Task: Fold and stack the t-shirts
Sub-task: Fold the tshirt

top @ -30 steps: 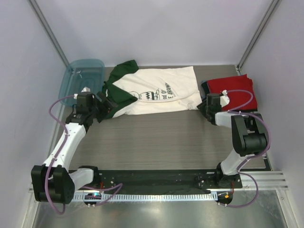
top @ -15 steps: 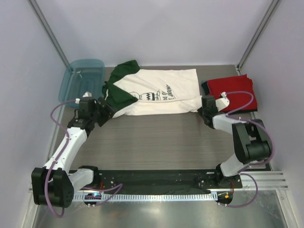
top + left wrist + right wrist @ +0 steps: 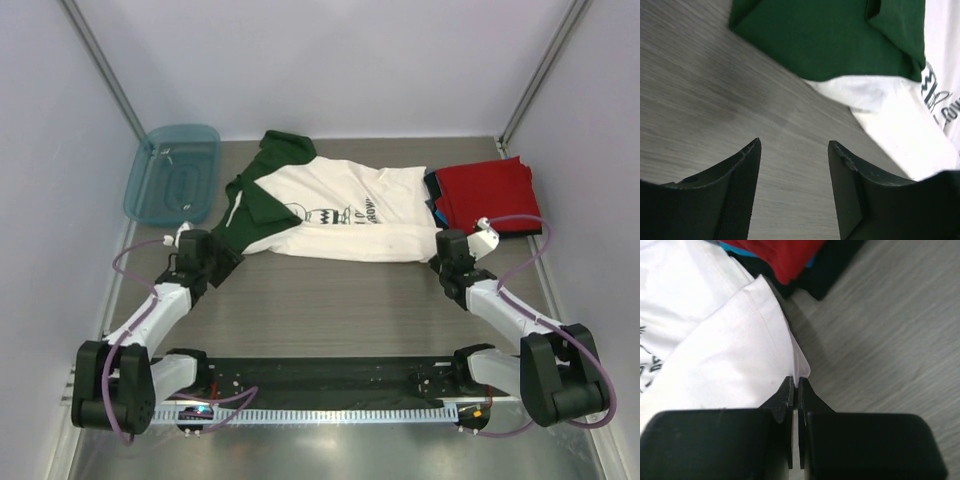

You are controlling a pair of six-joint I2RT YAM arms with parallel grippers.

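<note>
The white t-shirt (image 3: 340,215) with dark green sleeves (image 3: 262,190) and black print lies spread across the middle of the table. My right gripper (image 3: 440,256) is shut on its near right hem corner, and the right wrist view shows white cloth (image 3: 725,355) pinched at the gripper (image 3: 797,382). A folded stack with a red shirt (image 3: 487,190) on top lies at the right; a dark shirt (image 3: 835,270) and a blue edge show under it. My left gripper (image 3: 222,260) stands open over bare table just short of the green sleeve (image 3: 830,35), with nothing between its fingers (image 3: 742,190).
A teal plastic tub (image 3: 172,172) stands at the back left, beside the green sleeve. Metal frame posts rise at the back corners. The black base rail runs along the near edge.
My right gripper shut on the shirt's hem corner and pulled it toward the near edge. The left gripper came down beside the sleeve and narrowed. The shirt shifted and skewed.
</note>
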